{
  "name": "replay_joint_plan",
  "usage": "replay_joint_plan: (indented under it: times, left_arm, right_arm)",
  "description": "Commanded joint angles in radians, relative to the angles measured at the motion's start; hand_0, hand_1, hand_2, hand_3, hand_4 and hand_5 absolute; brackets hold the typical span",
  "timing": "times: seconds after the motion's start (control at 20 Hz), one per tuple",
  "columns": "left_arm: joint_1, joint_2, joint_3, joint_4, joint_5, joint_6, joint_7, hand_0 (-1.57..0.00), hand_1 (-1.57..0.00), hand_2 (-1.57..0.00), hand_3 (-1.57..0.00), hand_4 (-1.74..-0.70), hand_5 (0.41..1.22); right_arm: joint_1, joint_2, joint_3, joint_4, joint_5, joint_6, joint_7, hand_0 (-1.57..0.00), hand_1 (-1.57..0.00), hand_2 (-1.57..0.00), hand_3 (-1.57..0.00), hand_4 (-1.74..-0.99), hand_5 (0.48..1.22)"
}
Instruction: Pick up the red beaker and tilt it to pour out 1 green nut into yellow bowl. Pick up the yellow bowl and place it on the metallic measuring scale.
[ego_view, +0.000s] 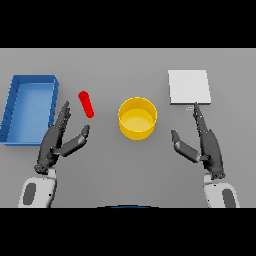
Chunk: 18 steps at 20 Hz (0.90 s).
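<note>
Plain grey table (100, 170): the red beaker (86, 104) is standing left of the yellow bowl (137, 118), the metallic scale (188, 86) sitting far right, a blue tray (15, 100) far left. Left hand (57, 140) and right hand (202, 142) are hovering open, holding nothing.

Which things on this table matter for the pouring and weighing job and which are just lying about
For the job: red beaker, yellow bowl, metallic scale, left hand, right hand.
Lying about: blue bin.
</note>
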Motion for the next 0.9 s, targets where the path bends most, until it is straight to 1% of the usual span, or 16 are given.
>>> replay_joint_plan:
  times: [0.0,0.05,0.15,0.25,0.3,0.4,0.45,0.5,0.6,0.65,0.7,0.85]
  left_arm:
    - [-0.026,-0.012,0.000,0.035,-0.001,0.002,0.000,0.00,0.00,0.00,0.00,-1.28,0.691]
    - [-0.058,-0.012,0.013,0.069,0.009,-0.002,0.001,0.00,0.00,0.00,0.00,-1.30,0.702]
    - [-0.101,-0.018,0.026,0.133,0.015,-0.004,-0.017,0.00,0.00,0.00,0.00,-1.36,0.724]
    - [-0.154,-0.016,0.036,0.193,0.005,0.000,-0.024,0.00,0.00,0.00,0.00,-1.38,0.738]
    - [-0.182,-0.012,0.047,0.222,0.006,0.001,-0.024,0.00,0.00,0.00,0.00,-1.38,0.739]
    - [-0.225,-0.017,0.064,0.296,0.004,0.010,-0.030,0.00,0.00,0.00,0.00,-1.38,0.738]
    - [-0.248,-0.014,0.074,0.330,0.002,0.015,-0.037,0.00,0.00,0.00,0.00,-1.37,0.733]
    - [-0.256,-0.018,0.082,0.365,0.003,0.019,-0.052,0.00,0.00,0.00,0.00,-1.36,0.726]
    - [-0.317,-0.020,0.110,0.442,0.014,0.022,-0.056,0.00,0.00,0.00,0.00,-1.35,0.718]
    - [-0.332,-0.018,0.119,0.473,0.016,0.023,-0.078,0.00,0.00,0.00,0.00,-1.34,0.717]
    - [-0.352,-0.018,0.129,0.497,0.024,0.019,-0.079,0.00,0.00,0.00,0.00,-1.33,0.714]
    - [-0.397,-0.020,0.134,0.542,0.017,0.023,-0.102,0.00,0.00,0.00,0.00,-1.32,0.713]
  right_arm:
    - [-0.002,0.003,-0.008,0.001,-0.021,0.007,-0.012,0.00,0.00,0.00,0.00,-1.265,0.680]
    - [0.017,0.000,-0.013,-0.001,-0.036,0.017,-0.027,0.00,0.00,0.00,0.00,-1.275,0.680]
    - [-0.001,0.002,-0.011,-0.002,-0.041,0.021,-0.020,0.00,0.00,0.00,0.00,-1.286,0.676]
    - [0.012,0.007,-0.008,-0.010,-0.046,0.025,-0.026,0.00,0.00,0.00,0.00,-1.304,0.678]
    - [-0.008,0.007,-0.012,-0.005,-0.039,0.017,0.003,0.00,0.00,0.00,0.00,-1.308,0.679]
    - [-0.007,-0.009,-0.030,-0.007,-0.057,0.023,-0.007,0.00,0.00,0.00,0.00,-1.321,0.683]
    - [0.007,0.000,-0.021,-0.009,-0.055,0.024,-0.019,0.00,0.00,0.00,0.00,-1.329,0.685]
    - [0.002,0.004,-0.017,-0.003,-0.050,0.023,-0.013,0.00,0.00,0.00,0.00,-1.331,0.686]
    - [-0.003,-0.003,-0.033,-0.009,-0.065,0.022,0.000,0.00,0.00,0.00,0.00,-1.339,0.688]
    - [-0.001,-0.003,-0.033,-0.005,-0.062,0.020,-0.008,0.00,0.00,0.00,0.00,-1.341,0.689]
    - [0.010,-0.005,-0.030,-0.010,-0.061,0.024,-0.014,0.00,0.00,0.00,0.00,-1.338,0.688]
    - [0.003,-0.002,-0.035,-0.001,-0.074,0.029,-0.010,0.00,0.00,0.00,0.00,-1.336,0.688]
